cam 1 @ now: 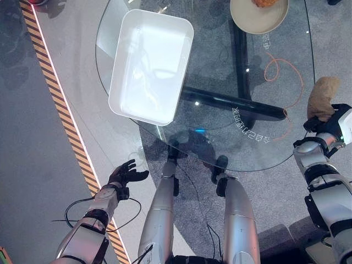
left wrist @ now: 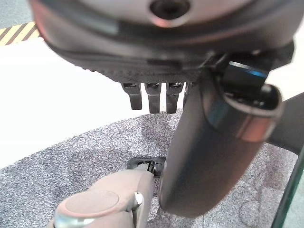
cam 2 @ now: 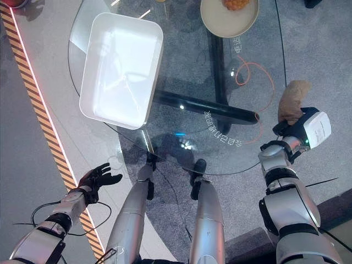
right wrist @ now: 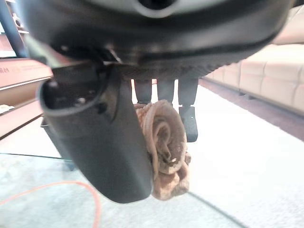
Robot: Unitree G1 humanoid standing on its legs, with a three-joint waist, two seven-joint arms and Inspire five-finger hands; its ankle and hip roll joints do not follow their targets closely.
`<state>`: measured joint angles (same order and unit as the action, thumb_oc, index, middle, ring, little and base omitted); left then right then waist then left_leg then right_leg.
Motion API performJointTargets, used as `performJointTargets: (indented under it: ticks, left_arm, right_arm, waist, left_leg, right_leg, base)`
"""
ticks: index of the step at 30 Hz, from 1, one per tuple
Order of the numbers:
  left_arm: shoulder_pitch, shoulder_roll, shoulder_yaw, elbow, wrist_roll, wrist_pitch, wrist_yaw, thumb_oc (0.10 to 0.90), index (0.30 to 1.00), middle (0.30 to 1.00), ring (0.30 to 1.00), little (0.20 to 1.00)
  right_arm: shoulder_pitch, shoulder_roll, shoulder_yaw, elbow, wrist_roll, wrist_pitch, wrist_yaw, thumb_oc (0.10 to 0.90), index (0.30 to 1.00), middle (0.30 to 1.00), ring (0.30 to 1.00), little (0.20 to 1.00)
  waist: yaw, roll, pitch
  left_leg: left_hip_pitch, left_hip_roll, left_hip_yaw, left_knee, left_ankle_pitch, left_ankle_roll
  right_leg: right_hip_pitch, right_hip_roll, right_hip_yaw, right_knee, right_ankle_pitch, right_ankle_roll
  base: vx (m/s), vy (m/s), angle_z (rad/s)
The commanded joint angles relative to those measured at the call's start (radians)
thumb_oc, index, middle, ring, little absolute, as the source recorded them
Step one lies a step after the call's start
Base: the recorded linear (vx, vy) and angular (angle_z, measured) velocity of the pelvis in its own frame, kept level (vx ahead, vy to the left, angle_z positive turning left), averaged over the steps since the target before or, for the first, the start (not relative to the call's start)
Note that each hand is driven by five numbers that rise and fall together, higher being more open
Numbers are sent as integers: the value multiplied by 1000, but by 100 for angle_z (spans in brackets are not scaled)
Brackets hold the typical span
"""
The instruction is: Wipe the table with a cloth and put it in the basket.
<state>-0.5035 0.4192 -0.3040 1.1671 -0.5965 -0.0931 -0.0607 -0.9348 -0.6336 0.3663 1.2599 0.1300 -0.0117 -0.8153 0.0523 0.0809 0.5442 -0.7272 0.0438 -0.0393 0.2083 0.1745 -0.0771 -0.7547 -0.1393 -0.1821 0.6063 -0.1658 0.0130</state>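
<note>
Brown cloth (right wrist: 164,147): bunched in the right hand (cam 2: 300,127), held at the glass table's (cam 1: 220,143) right edge.
Right hand: fingers and thumb curled round the cloth.
Handling: likely soft, light, floppy; a grip on the gathered middle suits it.
Basket (cam 1: 149,65): white, on the table's left side, well apart.
Left hand (cam 1: 125,175): fingers spread, idle, low beside the table.
Unclear: the cloth's full size; the orange mark (cam 1: 283,71) on the glass.

A round glass table (cam 1: 286,148) carries a white rectangular plastic basket (cam 1: 151,65) and a beige round plate (cam 1: 258,16). The right hand (cam 1: 324,118) grips a brown cloth (cam 1: 323,94) beside the table's edge. The left hand (cam 1: 126,174) hangs over the floor, fingers spread.
</note>
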Motion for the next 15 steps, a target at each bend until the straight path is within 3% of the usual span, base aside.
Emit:
performJointTargets:
  ticks: [1, 15]
  left_arm:
    - [20, 17, -11, 50, -31, -5, 8, 800, 900, 900, 900, 900]
    - [25, -2, -20, 9, -23, 5, 37, 800, 900, 900, 900, 900]
  right_arm:
    - [-66, -81, 67, -84, -86, -79, -61, 100, 300, 300, 300, 200]
    - [-93, -52, 152, -212, -159, -10, 8, 100, 300, 300, 300, 200]
  waist:
    - [4, 3, -24]
    - [9, 2, -24]
  left_leg:
    - [22, -55, 57, 154, -183, 58]
    - [24, -65, 57, 145, -179, 59]
  right_leg:
    - [-6, 59, 30, -143, 119, 50]
    - [-4, 61, 23, -151, 116, 44]
  base:
    - [0, 0, 0]
    - [0, 0, 0]
